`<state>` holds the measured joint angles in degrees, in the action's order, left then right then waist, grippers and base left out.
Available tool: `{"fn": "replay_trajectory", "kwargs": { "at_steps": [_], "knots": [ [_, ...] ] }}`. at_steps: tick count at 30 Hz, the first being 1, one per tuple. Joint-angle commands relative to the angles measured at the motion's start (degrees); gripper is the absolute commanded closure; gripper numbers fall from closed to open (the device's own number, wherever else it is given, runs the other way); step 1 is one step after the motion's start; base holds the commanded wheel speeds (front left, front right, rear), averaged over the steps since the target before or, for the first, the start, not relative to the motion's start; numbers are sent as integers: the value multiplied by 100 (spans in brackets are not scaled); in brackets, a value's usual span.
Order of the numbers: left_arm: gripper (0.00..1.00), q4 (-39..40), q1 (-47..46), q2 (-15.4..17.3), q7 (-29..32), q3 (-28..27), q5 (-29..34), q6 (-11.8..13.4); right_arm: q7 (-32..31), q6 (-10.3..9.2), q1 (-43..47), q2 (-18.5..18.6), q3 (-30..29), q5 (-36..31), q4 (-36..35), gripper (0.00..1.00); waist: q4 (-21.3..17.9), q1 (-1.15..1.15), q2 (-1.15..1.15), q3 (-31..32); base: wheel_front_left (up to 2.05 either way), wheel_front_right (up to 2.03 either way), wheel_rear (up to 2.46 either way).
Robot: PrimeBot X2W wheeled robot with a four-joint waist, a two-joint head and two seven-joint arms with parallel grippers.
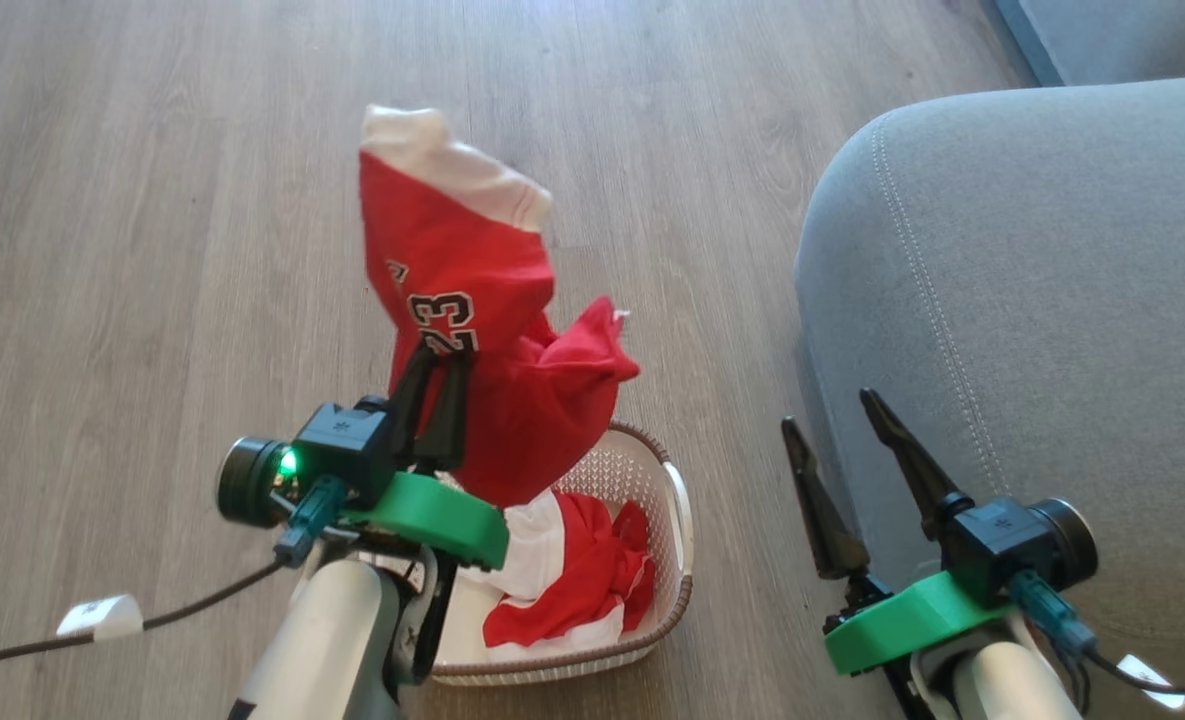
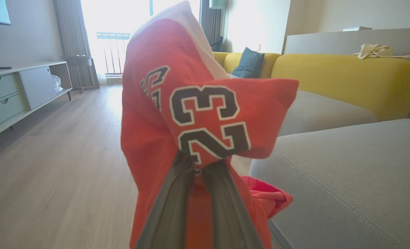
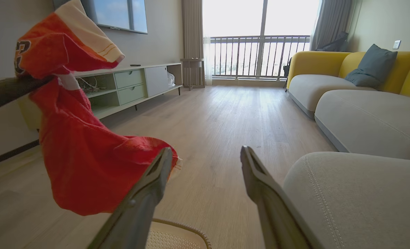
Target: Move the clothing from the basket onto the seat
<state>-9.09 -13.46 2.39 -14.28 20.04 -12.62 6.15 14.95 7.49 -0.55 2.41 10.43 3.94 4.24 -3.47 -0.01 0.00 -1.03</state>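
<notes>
Head view: left hand [image 1: 447, 358] pinches the jersey [image 1: 452, 270], hanging limp above the basket [image 1: 680, 500], second garment [image 1: 572, 575] inside; right hand [image 1: 828, 410] wide, empty, beside the seat [image 1: 1032, 280]. Left wrist view: cloth looks soft and light, best held by a bunched fold. Right wrist view: its tail droops loosely

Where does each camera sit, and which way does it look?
Head: atop the robot, looks down at basket, floor, seat; left gripper and right gripper show.
Left wrist: on that arm, looks along its fingers, shut on the jersey.
Right wrist: on that arm, looks across the floor between its open fingers.
All share jersey and seat.
</notes>
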Motion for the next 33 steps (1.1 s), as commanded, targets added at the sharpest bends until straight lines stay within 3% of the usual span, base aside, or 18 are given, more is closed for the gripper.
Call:
{"fn": "replay_trajectory", "kwargs": {
  "at_steps": [1, 16, 26, 33],
  "knots": [
    [100, 340, -322, 50, -72, -132, 16, -4, 5, 0, -143, 47, 191, -30, -173, 0, 3, 1, 0, 23, 0, 0, 0],
    [100, 1407, -464, 49, -72, 129, 7, 177, 5, 0, -92, 47, 449, -54, -120, 0, -87, 1, 0, 154, 0, 0, 0],
    [100, 1408, -382, 49, -72, 100, 18, 185, 5, 0, -116, 60, 555, -78, -236, 0, -101, 1, 0, 204, 0, 0, 0],
    [100, 1302, -362, 49, -72, 63, 28, 164, 5, 0, -230, 549, 1221, -232, -556, 0, -143, 1, 0, 197, 0, 0, 0]
  ]
}}
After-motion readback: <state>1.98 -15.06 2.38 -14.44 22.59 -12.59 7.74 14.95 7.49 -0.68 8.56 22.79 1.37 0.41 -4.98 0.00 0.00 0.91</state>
